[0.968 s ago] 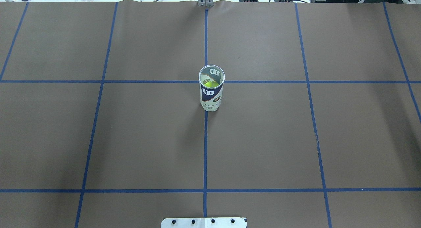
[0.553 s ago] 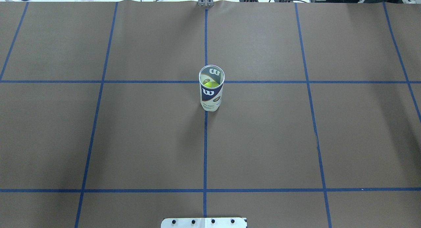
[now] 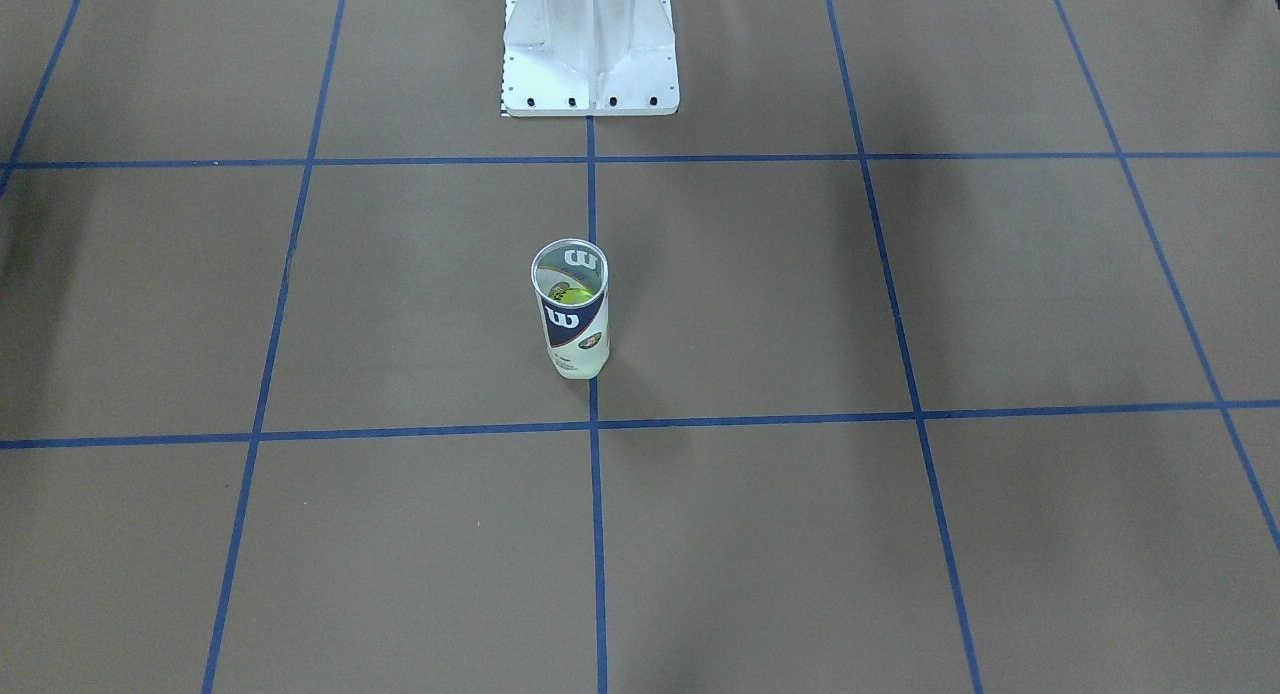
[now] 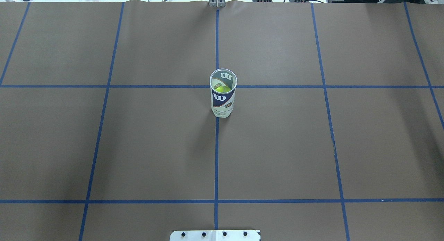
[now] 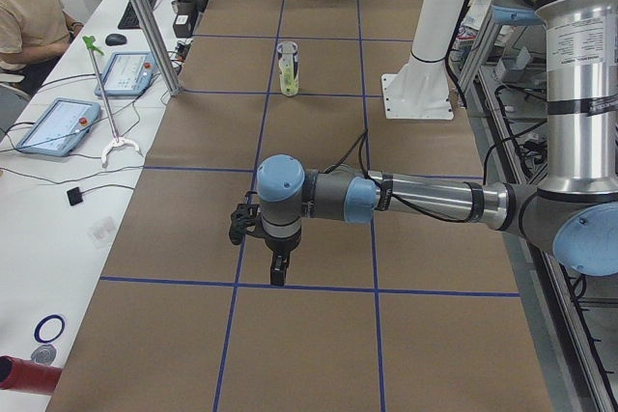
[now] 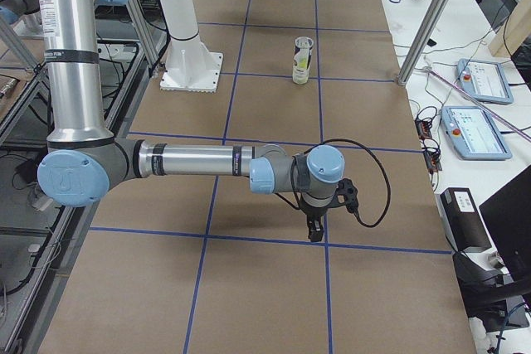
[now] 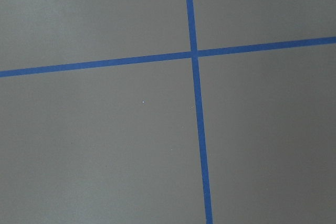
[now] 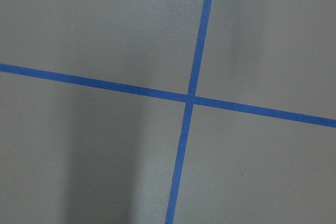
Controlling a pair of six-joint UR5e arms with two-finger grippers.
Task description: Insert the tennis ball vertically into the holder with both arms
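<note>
Well to the left of the Wilson tennis-ball can (image 4: 223, 98), we see the left arm (image 5: 425, 198) stretched low over the brown paper (image 4: 138, 147). The left gripper (image 5: 278, 279) points straight down, close to a blue tape line (image 5: 319, 288). Only the side camera catches it, so we cannot tell whether its jaws stand apart or together. Its wrist camera shows just paper and 1 tape crossing.

The can itself stands upright with its mouth open, on the centre tape line, and neither arm touches it. The tennis ball (image 4: 222, 89) sits inside the can, low down, and shows through the mouth. On the robot's side of the can is the white mounting base (image 3: 590, 64).

Well to the right of the can, the right arm (image 6: 199, 159) also reaches out low, and the right gripper (image 6: 314, 236) points down. Again we cannot tell how its jaws stand.
</note>
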